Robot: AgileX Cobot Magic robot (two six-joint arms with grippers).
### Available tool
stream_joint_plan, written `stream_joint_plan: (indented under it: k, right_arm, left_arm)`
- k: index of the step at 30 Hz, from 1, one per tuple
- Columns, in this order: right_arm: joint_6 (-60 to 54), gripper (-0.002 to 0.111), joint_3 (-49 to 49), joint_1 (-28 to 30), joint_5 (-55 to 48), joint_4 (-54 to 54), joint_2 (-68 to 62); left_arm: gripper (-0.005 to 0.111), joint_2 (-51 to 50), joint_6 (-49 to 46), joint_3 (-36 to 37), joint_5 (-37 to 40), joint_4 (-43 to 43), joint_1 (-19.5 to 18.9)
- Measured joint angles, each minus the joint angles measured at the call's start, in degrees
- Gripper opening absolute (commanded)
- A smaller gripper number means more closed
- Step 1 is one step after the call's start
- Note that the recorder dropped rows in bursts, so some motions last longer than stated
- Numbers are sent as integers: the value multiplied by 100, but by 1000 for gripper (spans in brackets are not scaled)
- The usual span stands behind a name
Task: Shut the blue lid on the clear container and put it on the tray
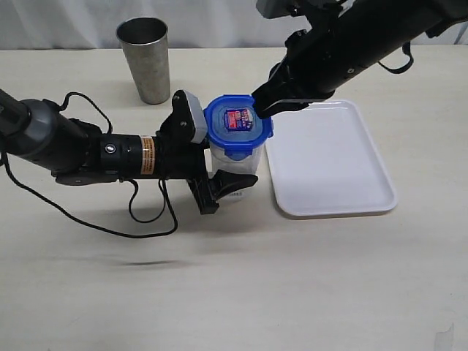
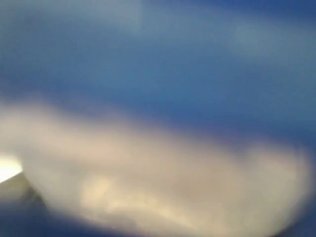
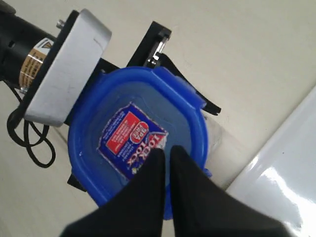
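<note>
The clear container (image 1: 235, 165) stands upright on the table just left of the tray (image 1: 329, 157). The blue lid (image 1: 238, 124) with its red-and-white sticker sits on top of it. My left gripper (image 1: 232, 171) reaches in from the left and is shut on the container's body, one finger (image 1: 221, 187) in front and the other hidden behind. My right gripper (image 1: 267, 107) is shut, its tips pinching the lid's right edge. In the right wrist view those tips (image 3: 166, 151) lie over the lid (image 3: 98, 133) beside the sticker. The left wrist view is only a blue and beige blur.
A grey metal tumbler (image 1: 146, 58) stands at the back left. The white tray (image 3: 281, 182) lies to the right of the container, with nothing on it. A black cable (image 1: 110, 219) loops on the table under the left arm.
</note>
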State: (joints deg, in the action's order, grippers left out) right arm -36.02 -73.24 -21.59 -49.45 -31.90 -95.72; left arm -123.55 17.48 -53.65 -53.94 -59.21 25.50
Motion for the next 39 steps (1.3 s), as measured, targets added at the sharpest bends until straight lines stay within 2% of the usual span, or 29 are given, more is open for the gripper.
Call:
stream_joint_plan:
  k: [12, 24, 39]
  right_arm:
    - [646, 5, 0, 0, 108, 742, -150]
    - [1234, 5, 0, 0, 17, 1293, -150]
    - [1368, 5, 0, 0, -7, 1325, -167]
  left_arm:
    - [0, 299, 157, 10, 612, -189, 4]
    - [0, 293, 178, 10, 611, -227, 4]
    - [0, 302, 178, 10, 662, -227, 4]
